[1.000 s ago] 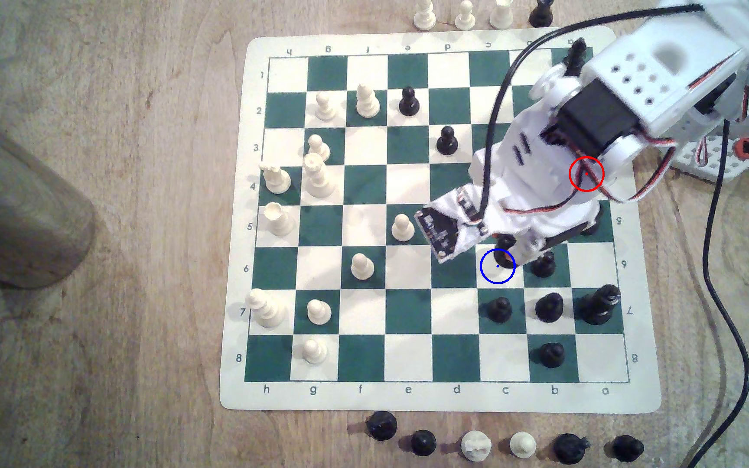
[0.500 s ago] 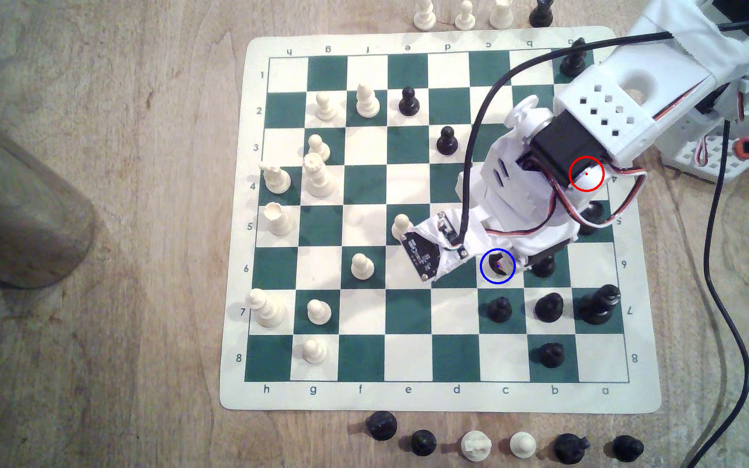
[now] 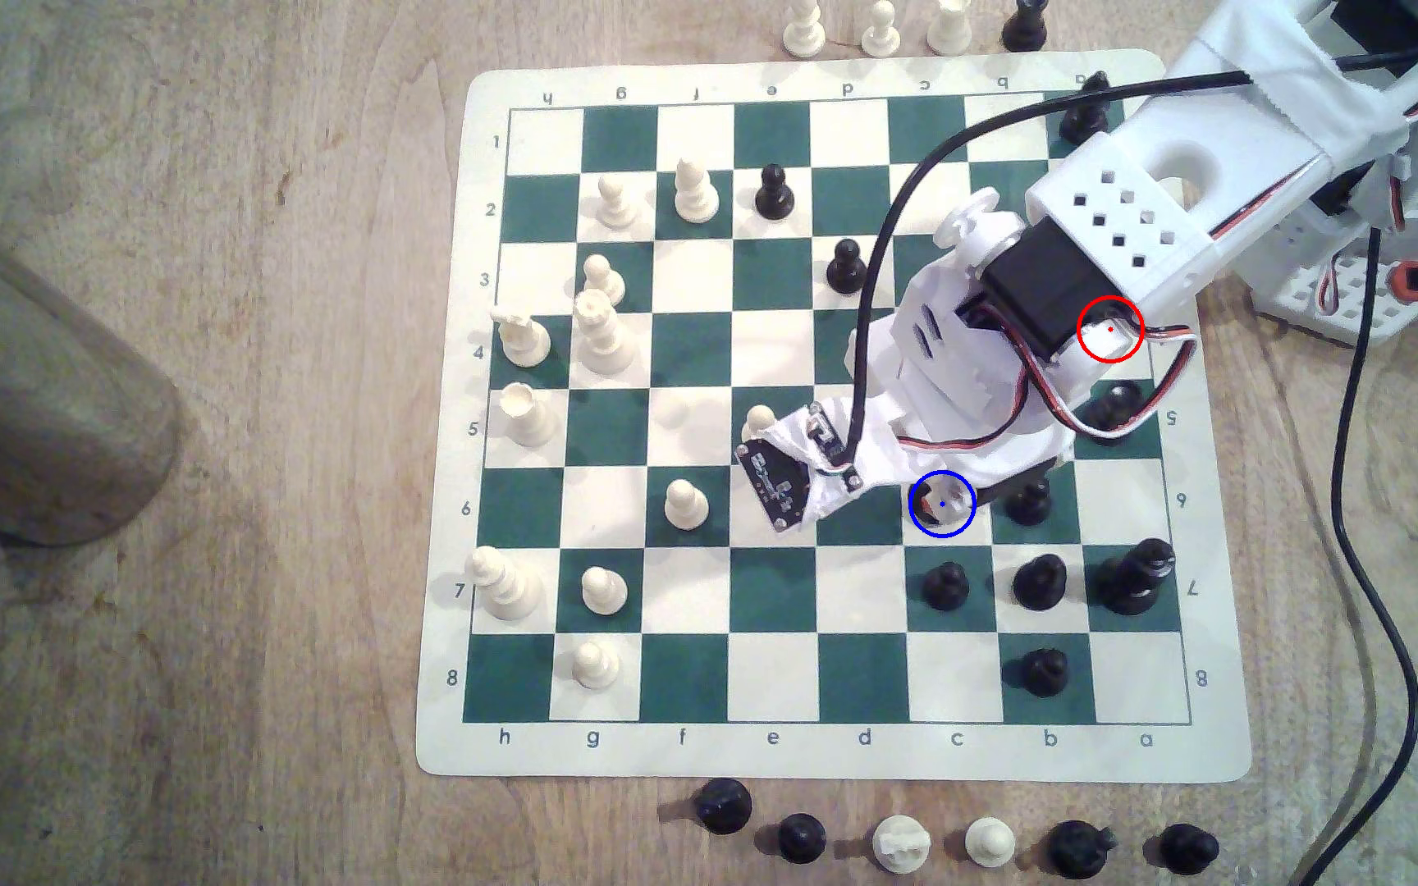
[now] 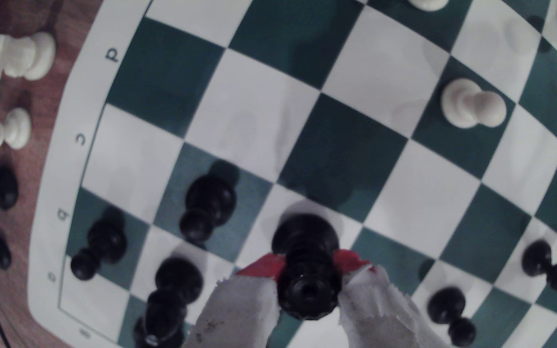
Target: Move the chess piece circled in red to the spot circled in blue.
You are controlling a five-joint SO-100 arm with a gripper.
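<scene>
most of it looks done to me: my claw (image 4: 307,267) grips the piece (image 4: 305,261) tight, base over the spot (image 3: 963,521); lowering and release remain.

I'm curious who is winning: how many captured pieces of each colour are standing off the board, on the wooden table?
White pieces: 5
Black pieces: 5
Total: 10

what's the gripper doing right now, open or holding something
Gripper: shut on the black piece, base resting on a white square.
</scene>
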